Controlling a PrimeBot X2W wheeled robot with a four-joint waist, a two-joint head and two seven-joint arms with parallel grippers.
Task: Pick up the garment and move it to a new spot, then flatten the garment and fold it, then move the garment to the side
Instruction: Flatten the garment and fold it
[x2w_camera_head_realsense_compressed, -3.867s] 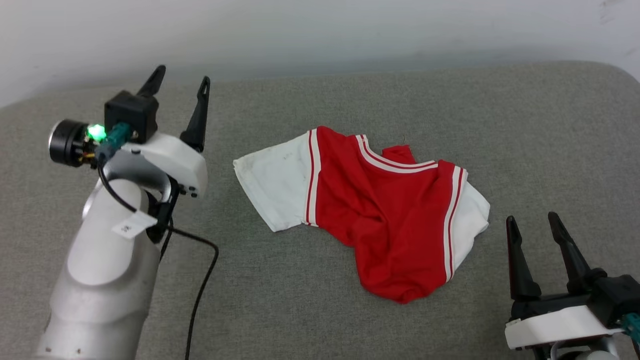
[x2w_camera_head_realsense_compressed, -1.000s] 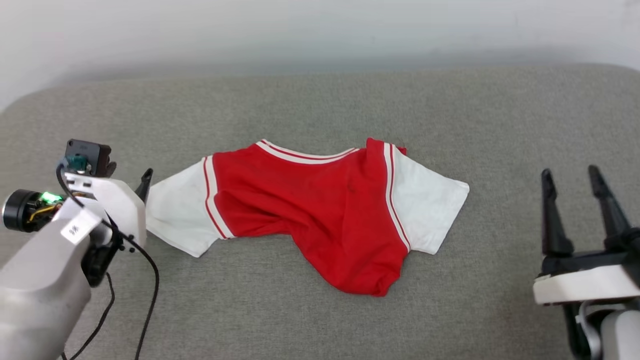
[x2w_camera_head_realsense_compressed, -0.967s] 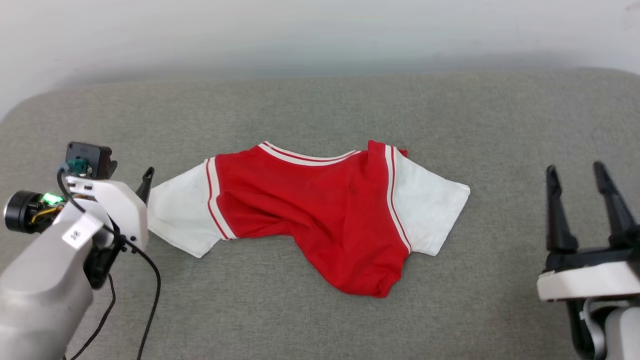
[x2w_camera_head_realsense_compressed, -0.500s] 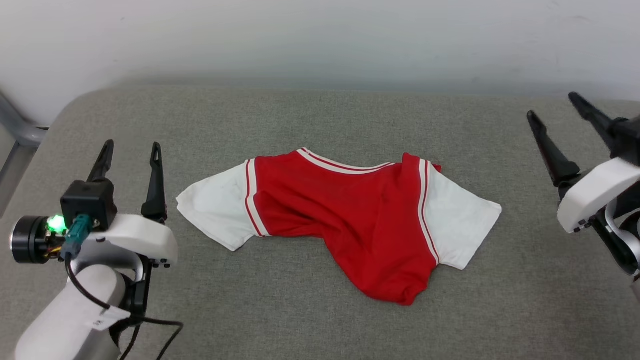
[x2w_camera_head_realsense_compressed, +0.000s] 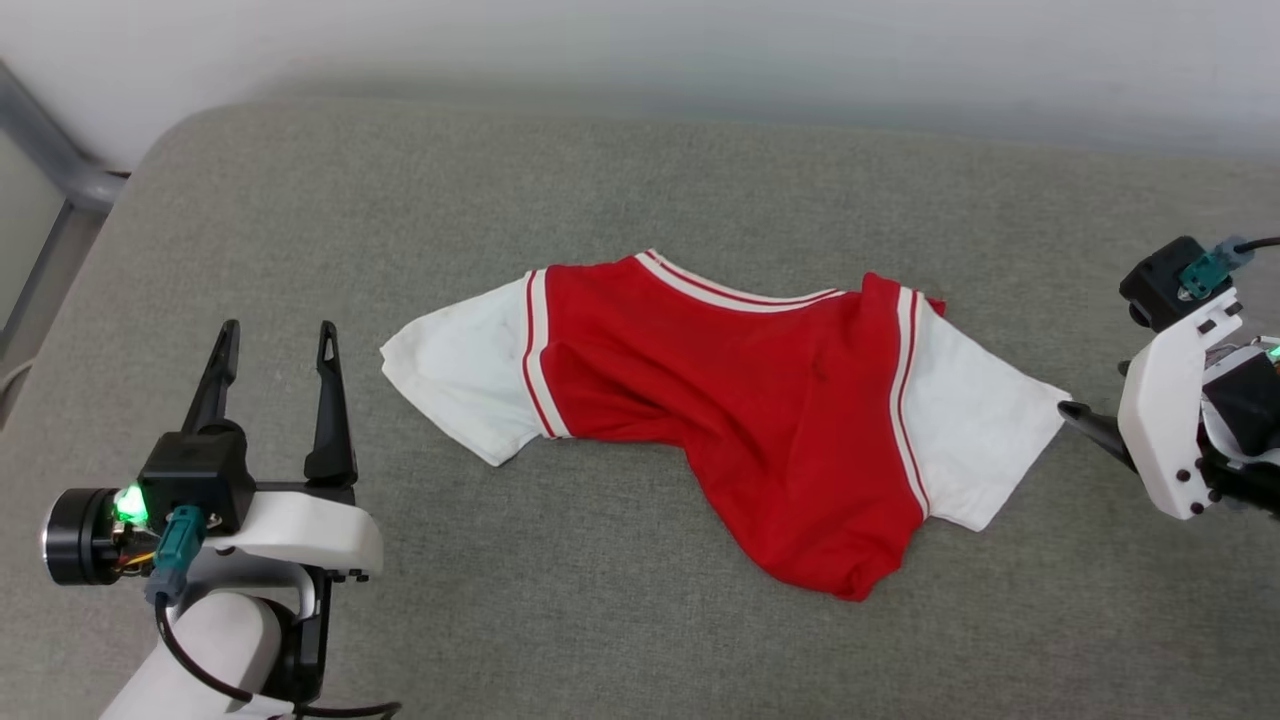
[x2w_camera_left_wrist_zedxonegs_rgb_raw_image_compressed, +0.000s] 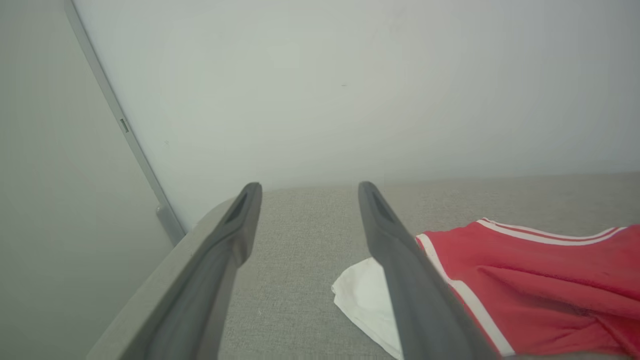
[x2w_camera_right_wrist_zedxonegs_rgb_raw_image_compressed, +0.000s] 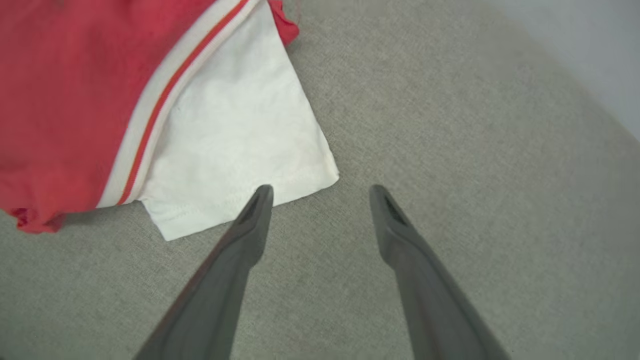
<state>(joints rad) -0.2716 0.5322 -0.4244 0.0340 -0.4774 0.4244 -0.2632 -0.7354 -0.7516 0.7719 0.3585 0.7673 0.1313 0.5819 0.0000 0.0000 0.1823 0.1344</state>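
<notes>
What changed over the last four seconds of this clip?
The garment was spread wider, both white sleeves now out. The left claw, at the left sleeve a second ago, has drawn back, open. The right claw has swung inward to the cuff of the right sleeve, open. The hem stays bunched.

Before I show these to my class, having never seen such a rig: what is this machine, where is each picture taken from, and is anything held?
This is a two-armed robot. The overview picture comes from its head camera, looking down; the other two come from wrist cameras, each looking along that gripper's two dark fingers. On the grey cushioned surface lies a rumpled red T-shirt with white sleeves. The left gripper stands open beside one sleeve; the right gripper is open at the hem of the other sleeve. Nothing is held.
</notes>
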